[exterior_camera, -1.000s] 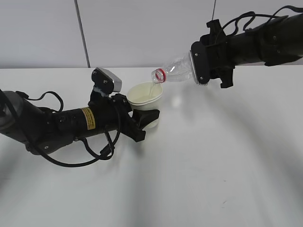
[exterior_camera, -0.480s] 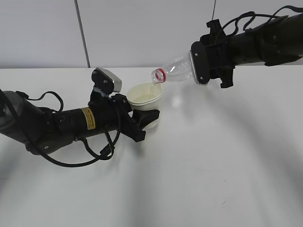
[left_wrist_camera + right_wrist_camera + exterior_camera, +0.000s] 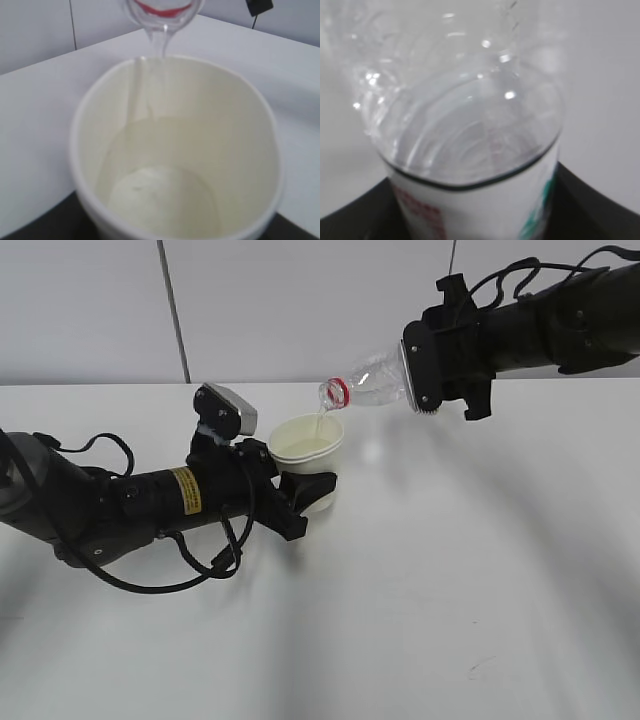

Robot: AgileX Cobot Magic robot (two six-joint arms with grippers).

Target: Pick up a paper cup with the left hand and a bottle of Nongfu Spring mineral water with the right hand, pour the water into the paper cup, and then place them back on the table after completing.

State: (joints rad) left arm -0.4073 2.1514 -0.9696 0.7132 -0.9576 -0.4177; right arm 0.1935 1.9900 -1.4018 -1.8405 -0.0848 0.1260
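The left hand (image 3: 300,495) has its fingers clenched around the lower body of the paper cup (image 3: 306,445), holding it upright just above the counter (image 3: 420,580), towards the far edge and left of the middle. The right hand (image 3: 425,365) has its fingers clamped on the base end of the bottle (image 3: 372,382), which lies tipped past level with its red-ringed neck down over the cup's far rim. A thin stream of the water (image 3: 161,42) falls from the neck into the cup; the left wrist view shows the cup already about half full.

The main risk is the stream missing. The mouth sits right above the rim (image 3: 150,62), not over the middle, so a small drift of either arm towards the far edge of the counter would send water down the outside wall and onto the counter. A steeper tilt could make the flow surge and gulp, splashing over the lip.

The cup is thin paper; a harder squeeze could buckle it and push water out, while wet walls could let it slip through the grip. The bottle is soft plastic and nearly empty, so it may crumple or twist in the right hand's hold. Setting the cup down tilted could spill it.
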